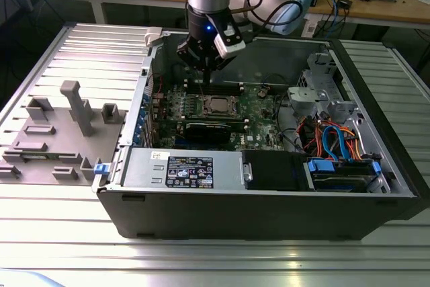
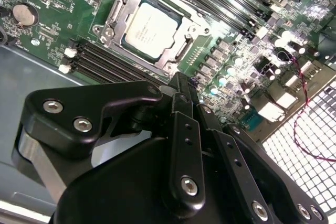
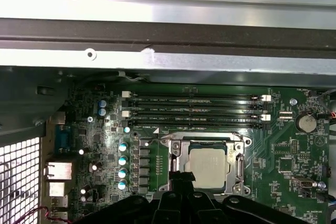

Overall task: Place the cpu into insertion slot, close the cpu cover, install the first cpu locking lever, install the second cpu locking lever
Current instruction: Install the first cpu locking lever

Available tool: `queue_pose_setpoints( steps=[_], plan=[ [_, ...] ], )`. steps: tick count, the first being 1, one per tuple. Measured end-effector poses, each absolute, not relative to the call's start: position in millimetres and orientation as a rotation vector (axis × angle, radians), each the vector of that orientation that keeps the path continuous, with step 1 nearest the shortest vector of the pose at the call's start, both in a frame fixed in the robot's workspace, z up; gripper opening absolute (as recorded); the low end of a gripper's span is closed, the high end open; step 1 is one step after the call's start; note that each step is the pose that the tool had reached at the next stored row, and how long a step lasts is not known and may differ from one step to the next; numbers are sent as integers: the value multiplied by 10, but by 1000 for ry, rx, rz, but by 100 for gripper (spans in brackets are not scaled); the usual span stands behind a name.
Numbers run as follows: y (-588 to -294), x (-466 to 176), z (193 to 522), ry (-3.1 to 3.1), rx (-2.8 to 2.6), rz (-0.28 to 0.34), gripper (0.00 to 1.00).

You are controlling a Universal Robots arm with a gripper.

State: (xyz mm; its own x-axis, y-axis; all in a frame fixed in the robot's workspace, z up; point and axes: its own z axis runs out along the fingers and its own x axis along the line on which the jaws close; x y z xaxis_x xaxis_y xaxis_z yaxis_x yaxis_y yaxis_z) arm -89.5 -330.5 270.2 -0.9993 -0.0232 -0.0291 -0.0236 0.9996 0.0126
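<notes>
The black gripper [image 2: 182,88] hangs inside the open dark grey computer case [image 1: 269,213]. Its fingers are pressed together with nothing between them, low over the green motherboard [image 3: 283,150]. The small square silver-grey cpu [image 3: 209,166] sits in the silvery-bordered insertion slot [image 3: 241,188], near the fingertips. The thin silvery metal cpu cover [image 2: 116,22] lies flat around it. The case rests on a ribbed metal worktop [image 1: 201,260].

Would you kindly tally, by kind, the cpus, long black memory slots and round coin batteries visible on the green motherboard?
cpu: 1
memory slots: 8
coin battery: 1
Total: 10
</notes>
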Motion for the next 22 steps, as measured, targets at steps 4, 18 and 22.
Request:
queue_pose_setpoints(
  steps=[4, 18, 22],
  plan=[
    [-3305, -942, 2681, 3112, -37, 19, 11],
    [-3305, -948, 2677, 3112, -36, 20, 11],
    [-3305, -1002, 2672, 3112, -36, 19, 11]
  ],
)
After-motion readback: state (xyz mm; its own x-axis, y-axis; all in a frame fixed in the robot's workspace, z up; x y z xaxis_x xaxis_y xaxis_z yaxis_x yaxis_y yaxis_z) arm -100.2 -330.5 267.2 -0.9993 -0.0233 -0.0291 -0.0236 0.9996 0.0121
